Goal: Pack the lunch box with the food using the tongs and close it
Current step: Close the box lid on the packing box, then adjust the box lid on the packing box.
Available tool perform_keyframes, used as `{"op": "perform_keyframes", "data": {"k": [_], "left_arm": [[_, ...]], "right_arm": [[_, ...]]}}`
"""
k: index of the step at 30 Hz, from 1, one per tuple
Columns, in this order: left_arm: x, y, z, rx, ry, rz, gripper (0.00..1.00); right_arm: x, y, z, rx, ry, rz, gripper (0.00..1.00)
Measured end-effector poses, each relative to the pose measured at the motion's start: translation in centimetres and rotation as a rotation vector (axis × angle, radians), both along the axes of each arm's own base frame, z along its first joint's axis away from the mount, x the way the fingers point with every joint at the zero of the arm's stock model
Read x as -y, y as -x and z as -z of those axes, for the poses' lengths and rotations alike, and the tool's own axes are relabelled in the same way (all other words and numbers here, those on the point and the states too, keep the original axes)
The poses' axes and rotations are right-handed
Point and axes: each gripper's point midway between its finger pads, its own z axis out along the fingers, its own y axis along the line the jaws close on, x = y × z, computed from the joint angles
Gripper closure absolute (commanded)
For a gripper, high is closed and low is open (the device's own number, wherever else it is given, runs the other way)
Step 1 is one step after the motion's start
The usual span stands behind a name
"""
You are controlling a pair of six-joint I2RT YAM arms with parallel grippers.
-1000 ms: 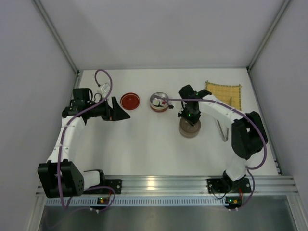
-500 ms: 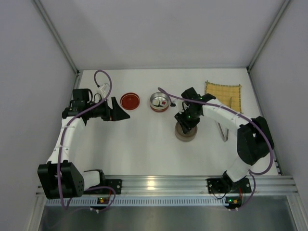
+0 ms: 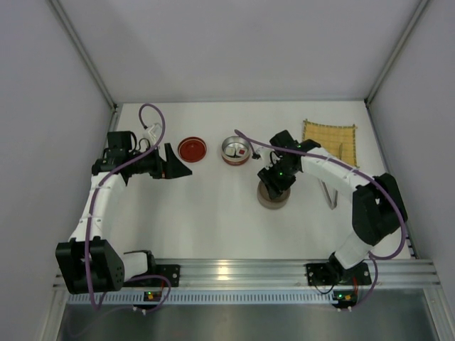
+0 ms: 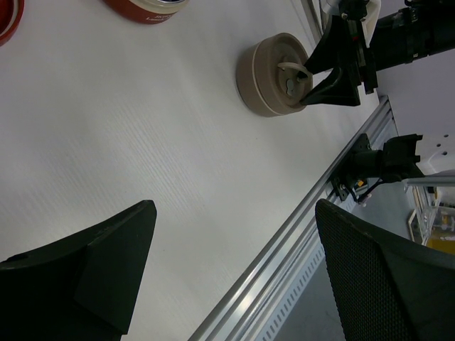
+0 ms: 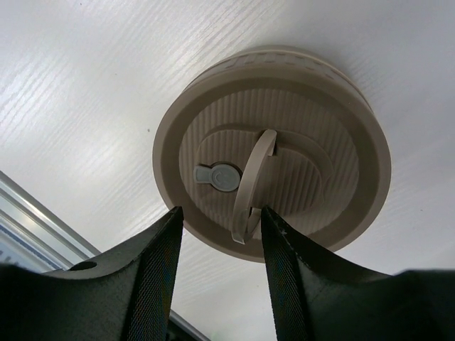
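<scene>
right pincer [image 5: 220,217], half open, straddles the lid [image 5: 334,121] handle [image 5: 250,181] at centre frame, likely to grip it briefly, then let go; left pincer [image 4: 233,213] hangs wide, idle.

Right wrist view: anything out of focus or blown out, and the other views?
Right wrist: the beige lid is sharp and evenly lit, the right claw a soft dark silhouette. Left wrist: the left claw is just as dark. Top external: glare on the aluminium rail.
</scene>
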Motion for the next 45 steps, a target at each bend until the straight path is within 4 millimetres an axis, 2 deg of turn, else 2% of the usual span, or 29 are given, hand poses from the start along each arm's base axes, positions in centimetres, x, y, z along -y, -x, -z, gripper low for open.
{"op": "perform_keyframes", "data": {"k": [7,17,24,30,32,36,37,40,45], "left_arm": [[0.1,0.0,-0.2,0.006,0.009,0.008,0.02],[0.2,0.1,-0.3,0.009,0.017,0.015,0.02],[0.2,-0.1,-0.3,0.016,0.016,0.015,0.02],[0.2,-0.1,-0.3,0.017,0.016,0.015,0.02],[0.2,-0.1,-0.3,0.017,0.016,0.015,0.02],[0.2,-0.1,-0.3,0.017,0.015,0.014,0.02],[0.2,-0.1,-0.3,0.017,0.015,0.014,0.02],[0.2,-0.1,-0.3,0.018,0.015,0.015,0.02],[0.2,-0.1,-0.4,0.018,0.016,0.015,0.02]], "right_arm": [[0.4,-0.2,-0.1,-0.013,-0.023,0.006,0.54],[2.1,-1.8,-0.4,0.001,-0.038,0.054,0.55],[2.5,-3.0,-1.8,0.046,-0.065,0.073,0.57],[3.0,-3.7,-4.1,0.134,-0.077,0.080,0.60],[3.2,-4.6,-4.9,0.180,-0.062,0.083,0.62],[3.5,-5.4,-5.5,0.224,-0.047,0.059,0.81],[3.2,-5.3,-5.7,0.227,-0.059,0.045,0.88],[1.8,-4.4,-6.8,0.212,-0.149,-0.021,0.99],[-0.5,-3.0,-8.6,0.168,-0.288,-0.109,1.00]]}}
